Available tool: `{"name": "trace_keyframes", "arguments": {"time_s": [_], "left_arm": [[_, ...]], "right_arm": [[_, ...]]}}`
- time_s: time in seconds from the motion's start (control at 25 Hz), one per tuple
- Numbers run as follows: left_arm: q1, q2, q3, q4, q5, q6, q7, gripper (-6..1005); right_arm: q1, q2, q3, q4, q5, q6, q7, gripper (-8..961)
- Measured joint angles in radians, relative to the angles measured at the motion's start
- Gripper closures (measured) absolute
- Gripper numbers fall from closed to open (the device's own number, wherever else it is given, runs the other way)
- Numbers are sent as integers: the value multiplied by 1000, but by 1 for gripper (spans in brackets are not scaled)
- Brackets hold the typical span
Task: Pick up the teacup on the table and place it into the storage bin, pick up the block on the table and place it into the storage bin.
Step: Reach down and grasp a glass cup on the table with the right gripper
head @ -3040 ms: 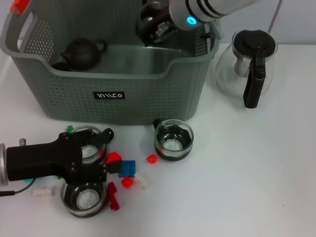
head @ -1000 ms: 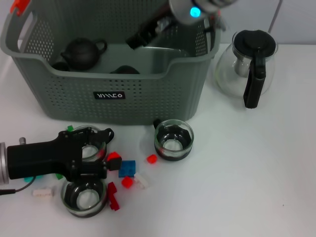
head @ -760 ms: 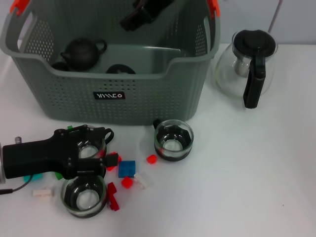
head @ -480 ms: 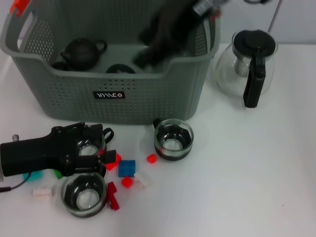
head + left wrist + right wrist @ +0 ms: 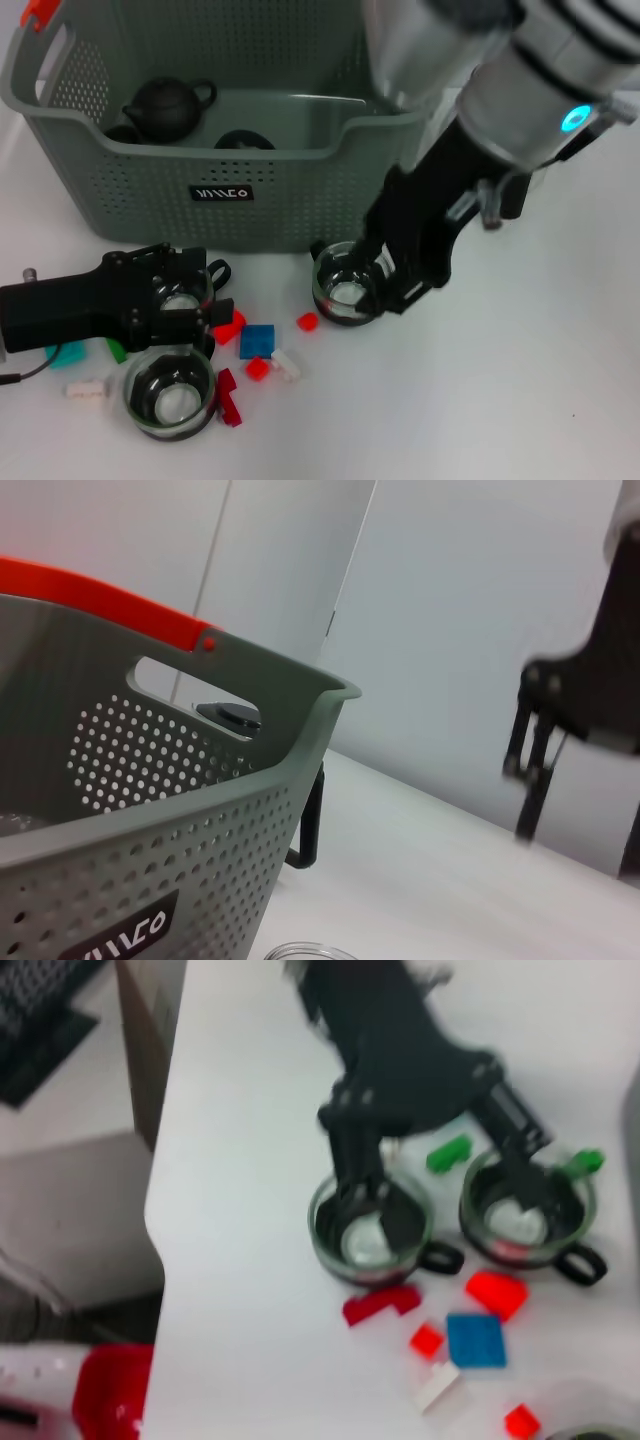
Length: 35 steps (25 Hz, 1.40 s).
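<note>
From the head camera, the grey storage bin (image 5: 230,185) stood at the back of the white tabletop (image 5: 520,400), with a dark teapot (image 5: 165,108) inside it. The right tool (image 5: 400,272) hung low at a glass teacup (image 5: 345,290) just in front of the bin; its fingers were partly open. The left tool (image 5: 190,312) hovered on the left side, its fingers apart above a second teacup (image 5: 178,295), not clearly gripping it. A third teacup (image 5: 170,392) sat nearest the camera. Between the cups lay a blue block (image 5: 258,341) and small red blocks (image 5: 308,322).

From the left wrist camera, the bin's perforated wall (image 5: 150,860) and orange handle clip (image 5: 110,600) filled the near side, with the right arm (image 5: 590,680) blurred beyond.

From the right wrist camera, the left tool (image 5: 440,1160) reached over two teacups (image 5: 370,1230), with the blue block (image 5: 475,1340) and red pieces (image 5: 380,1305) scattered beside them.
</note>
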Motion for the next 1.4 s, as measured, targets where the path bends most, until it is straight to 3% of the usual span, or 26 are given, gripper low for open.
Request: {"name": "trace_keyframes", "arguments": {"time_s": [0.32, 0.72, 1.04, 1.4], "left_arm": [[3, 0, -22, 0, 0, 2, 0, 96], [8, -5, -32, 0, 0, -7, 1, 96], [11, -4, -35, 0, 0, -8, 3, 96], [37, 21, -32, -2, 11, -19, 3, 96]], "right_arm": [[-73, 5, -277, 46, -78, 242, -16, 403], [-86, 5, -389, 108, -79, 366, -77, 404], [-75, 7, -405, 183, -91, 434, -79, 404], [-76, 10, -408, 200, -87, 452, -81, 404]]}}
